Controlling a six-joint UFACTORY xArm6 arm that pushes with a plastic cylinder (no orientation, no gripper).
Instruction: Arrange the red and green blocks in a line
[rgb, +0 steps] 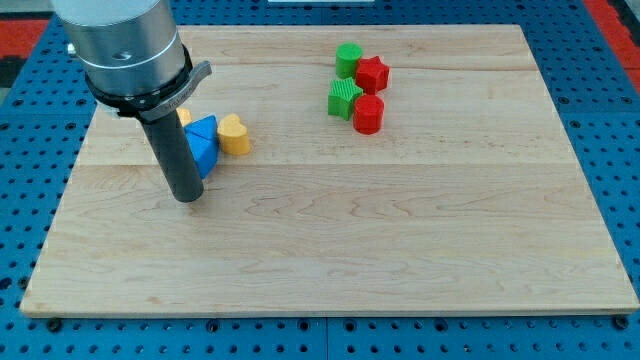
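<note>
Red blocks (371, 74) (368, 114) and green blocks (348, 60) (345, 98) sit clustered two-by-two at the worktop's (400, 250) top, not yet in line. My tip (187, 197), no hand, stands well apart at left.

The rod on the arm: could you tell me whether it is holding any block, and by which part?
Nothing is held. My tip rests on the board just in front of the blue block.

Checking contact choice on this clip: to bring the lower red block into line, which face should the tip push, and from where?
No gripping here: my tip only pushes. Probably meet the lower red block on its right face, approaching from the view's right. The lower green block touches its upper left, so that side is blocked.
</note>
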